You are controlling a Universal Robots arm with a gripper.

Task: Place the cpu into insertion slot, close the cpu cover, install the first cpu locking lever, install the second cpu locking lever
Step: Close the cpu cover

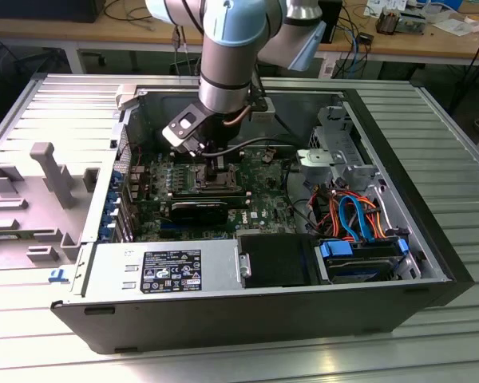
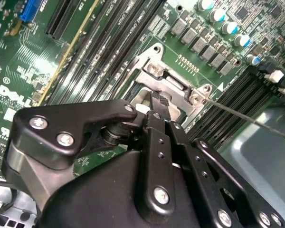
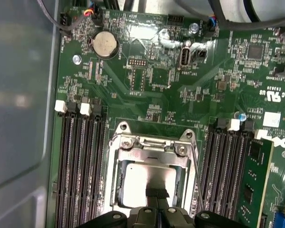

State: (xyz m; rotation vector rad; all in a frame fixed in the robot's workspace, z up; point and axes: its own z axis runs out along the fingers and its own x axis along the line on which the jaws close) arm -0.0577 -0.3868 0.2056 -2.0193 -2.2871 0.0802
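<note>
Presently, the claw, closed tight and gripping nothing, is resting on the cpu sitting in the insertion slot; pushing off-centre is probably risking tilting it and damaging contacts.

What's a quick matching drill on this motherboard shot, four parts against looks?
Things:
1. cpu
2. coin cell
3. memory slots
4. locking lever

Looks:
A. round silver disc
B. long, black, in parallel rows
C. thin wire rod, sticking out free
D. flat silvery square at the tip of the end effector

Pairs: 1-D, 2-A, 3-B, 4-C
</note>
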